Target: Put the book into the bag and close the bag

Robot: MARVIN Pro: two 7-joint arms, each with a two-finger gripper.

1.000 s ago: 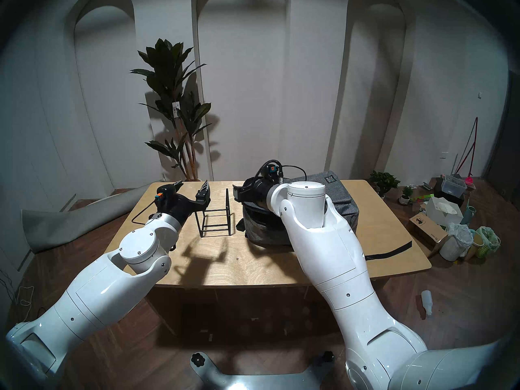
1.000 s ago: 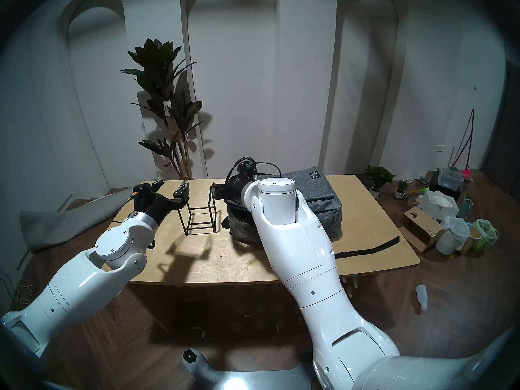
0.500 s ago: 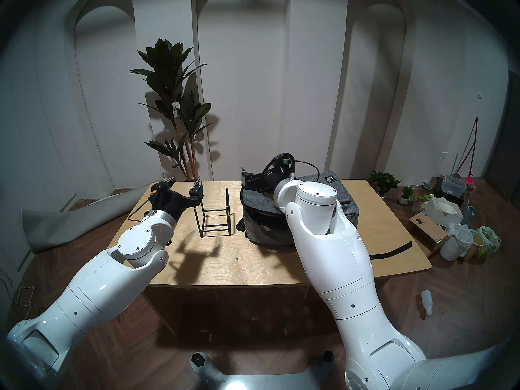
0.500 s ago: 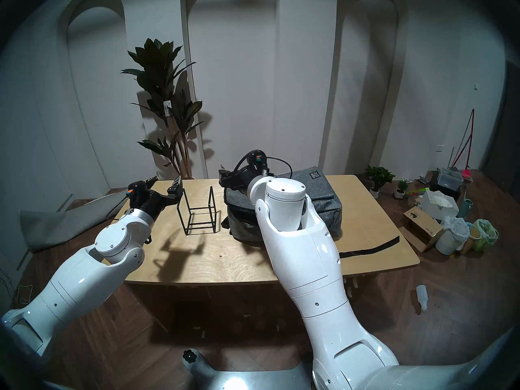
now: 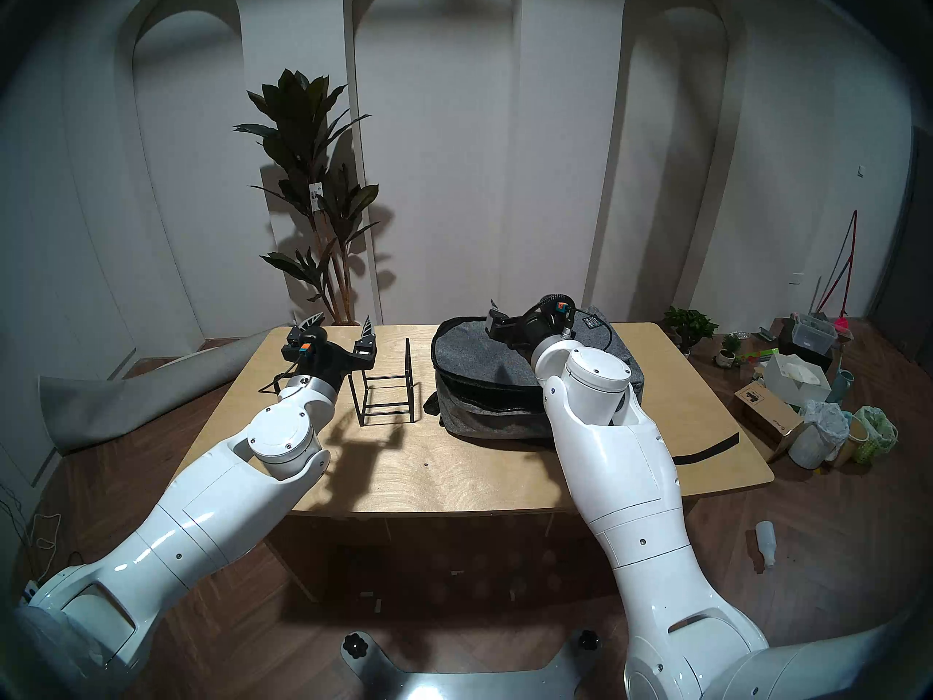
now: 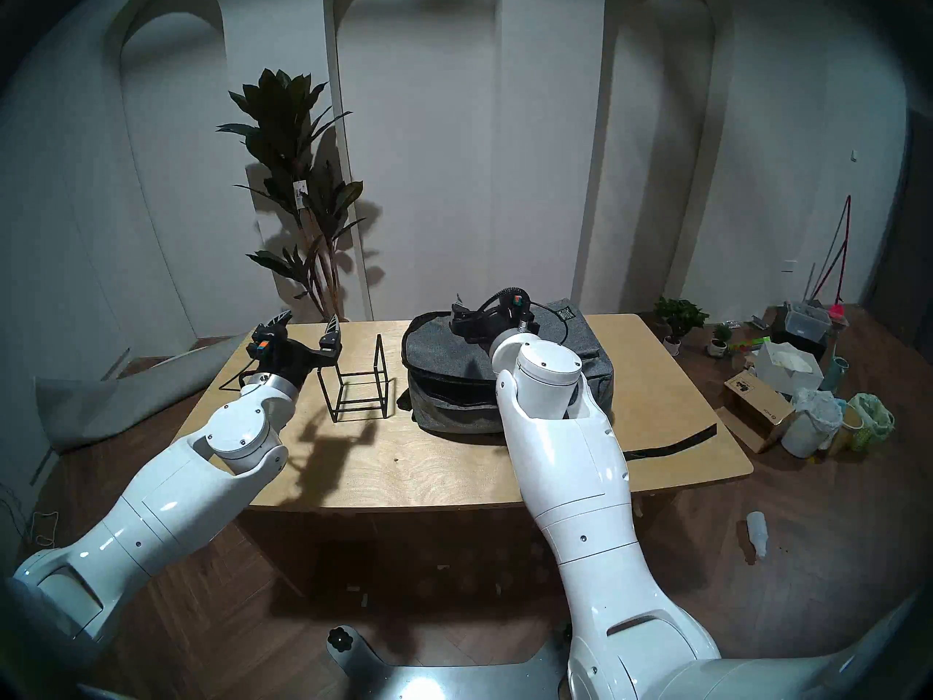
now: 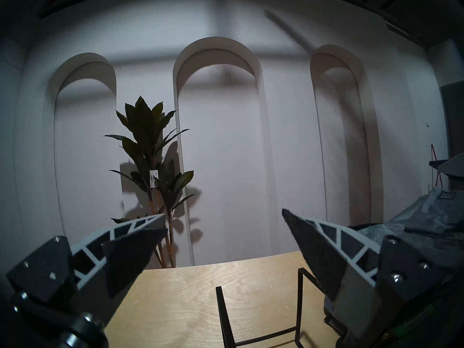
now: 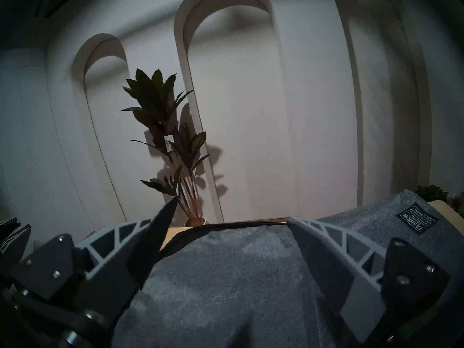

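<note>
Bag noted on the table, lying flat directly under and ahead of the right gripper; its grey top flap fills the lower half of the right wrist view, label patch off to the gripper's right. Right gripper's fingers are spread apart, nothing held between them; whether they touch the fabric cannot be told. A dark zipper gap is seen running along the bag's near side, below the flap, so the bag is judged not yet zipped.

Book not found in any view (presumably already inside the bag, though this is not shown). Wire-frame stand stands bare, just right of and below the left gripper, which is likewise spread wide and holds nothing.

Relation for the coming move: the bag's long axis runs across the right gripper's line of reach, left to right, and the unzipped seam lies toward the arm's base, below the fingers. Right arm is plainly the nearer; the left gripper is well apart from the bag, beyond the stand. Zipper pull not located.
</note>
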